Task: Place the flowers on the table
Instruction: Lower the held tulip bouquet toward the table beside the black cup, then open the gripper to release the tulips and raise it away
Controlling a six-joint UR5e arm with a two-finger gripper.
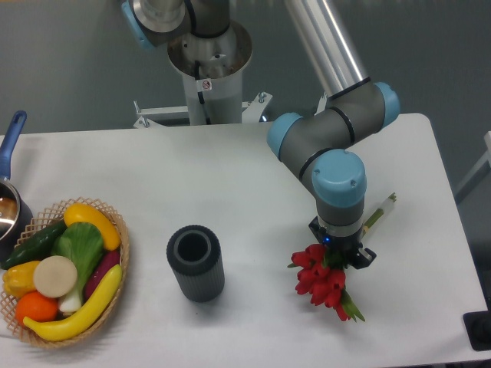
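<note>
- Bunch of red tulips with green leaves and long green stems (324, 280) at the white matte table (230, 184), near its front right.
- Black two-finger tool (337, 259) directly over the bunch's middle; blooms in front, stem ends behind.
- Tool's grip: cannot tell.
- Dark ribbed cylindrical vase (196, 263) upright, well left.

You could not see the end effector (338, 257) fingers: the arm's wrist covered them. It also hid the middle of the flowers (322, 282), leaving only the blooms and a stem tip showing. The frame's edge cut off the desk (230, 176) at the bottom, the pot (9, 211) at left, and a dark object (479, 331) at right.
</note>
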